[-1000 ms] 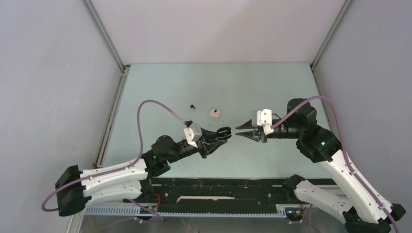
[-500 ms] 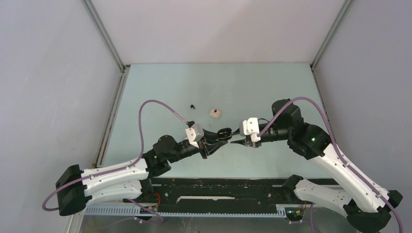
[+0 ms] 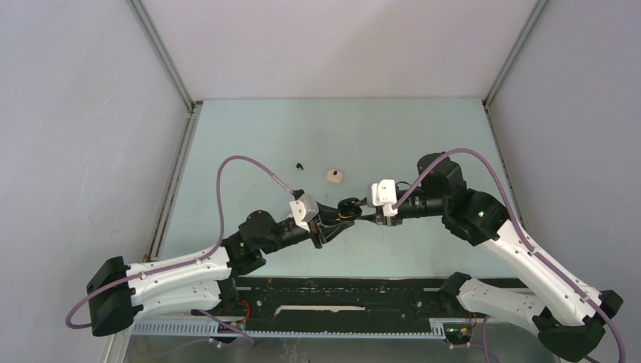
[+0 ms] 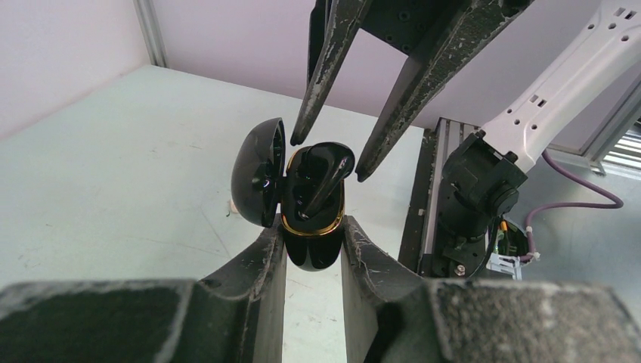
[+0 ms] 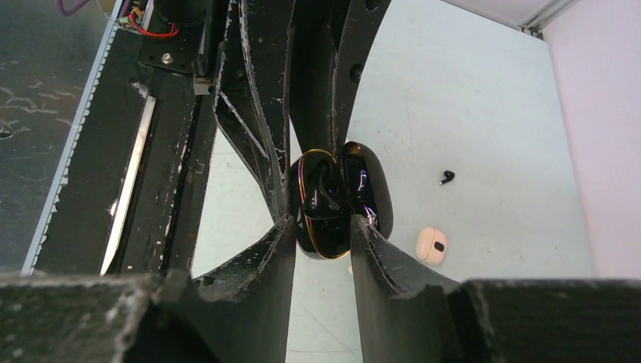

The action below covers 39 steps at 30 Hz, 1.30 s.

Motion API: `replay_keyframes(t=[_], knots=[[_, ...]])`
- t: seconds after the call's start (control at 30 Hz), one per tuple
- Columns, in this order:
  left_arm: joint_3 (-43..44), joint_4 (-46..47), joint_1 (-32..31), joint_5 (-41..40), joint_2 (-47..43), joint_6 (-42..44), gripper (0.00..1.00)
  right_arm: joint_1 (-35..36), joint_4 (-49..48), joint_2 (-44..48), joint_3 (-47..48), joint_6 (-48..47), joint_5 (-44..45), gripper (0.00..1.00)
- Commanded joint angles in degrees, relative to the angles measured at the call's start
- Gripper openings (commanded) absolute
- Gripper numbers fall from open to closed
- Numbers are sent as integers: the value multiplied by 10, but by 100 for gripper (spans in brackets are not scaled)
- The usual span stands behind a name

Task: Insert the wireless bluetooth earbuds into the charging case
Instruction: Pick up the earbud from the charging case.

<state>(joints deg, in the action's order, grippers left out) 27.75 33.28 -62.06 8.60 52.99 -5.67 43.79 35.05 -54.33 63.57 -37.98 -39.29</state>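
Holding the black charging case (image 4: 311, 246) above the worktop (image 3: 393, 128), its lid (image 4: 255, 170) swung open and one black earbud (image 4: 323, 175) sitting inside.
The left claw (image 4: 313, 227) is squeezed tight on the bottom half of the case. The right claw (image 4: 327, 157) is partly open with one finger on each side of the bud, and it holds nothing. The open lid stands right beside one of its fingers. On the worktop behind lie a second black earbud (image 3: 301, 165) and one small beige-pink thing (image 3: 334, 176), a little apart. That makes two black buds and one black case.
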Motion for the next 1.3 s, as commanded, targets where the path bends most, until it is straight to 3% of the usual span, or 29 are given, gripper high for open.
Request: replay_keyframes(t=[0.0,0.47,1.27], knots=[[4,8,4,11,3,18,0,6,-12,-1,14,1,-4,35],[11,-8,-1,11,11,29,0,20,14,-7,14,-21,-14,25],[14,-22,-6,12,21,37,0,31,19,-25,14,-27,12,33]])
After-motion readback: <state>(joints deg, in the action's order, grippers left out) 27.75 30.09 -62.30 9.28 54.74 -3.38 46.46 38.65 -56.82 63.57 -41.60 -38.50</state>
